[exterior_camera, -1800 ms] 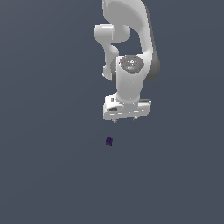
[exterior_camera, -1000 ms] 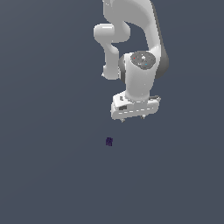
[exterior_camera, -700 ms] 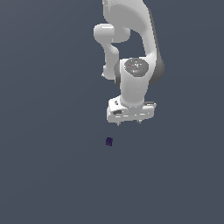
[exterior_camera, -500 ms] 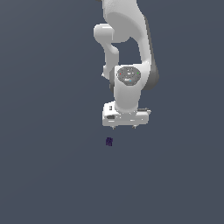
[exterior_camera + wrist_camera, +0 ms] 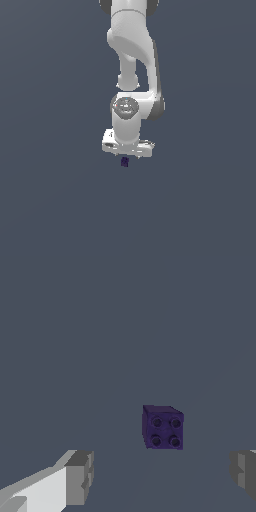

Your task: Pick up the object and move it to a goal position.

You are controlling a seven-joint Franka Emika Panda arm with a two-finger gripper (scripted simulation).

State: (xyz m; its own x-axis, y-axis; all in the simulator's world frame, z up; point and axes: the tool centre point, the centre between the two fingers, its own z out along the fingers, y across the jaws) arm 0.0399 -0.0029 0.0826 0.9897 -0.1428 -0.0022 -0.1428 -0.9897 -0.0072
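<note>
The object (image 5: 124,162) is a tiny dark purple-blue cube on the grey floor, just below the white hand in the exterior view. In the wrist view the object (image 5: 163,427) shows several round studs on its face. My gripper (image 5: 127,151) hangs right above it, white, with its fingers hard to make out from outside. In the wrist view the gripper (image 5: 162,476) is open, its two grey fingertips (image 5: 80,477) set wide apart. The cube lies ahead of the gap, about midway between the pads, touching neither.
The white arm (image 5: 131,65) rises straight up behind the hand. A plain dark grey floor (image 5: 200,200) surrounds the cube on all sides.
The arm has swung toward the exterior view's left and dropped, bringing the hand from up and to the right of the cube to directly over it. The cube has stayed put.
</note>
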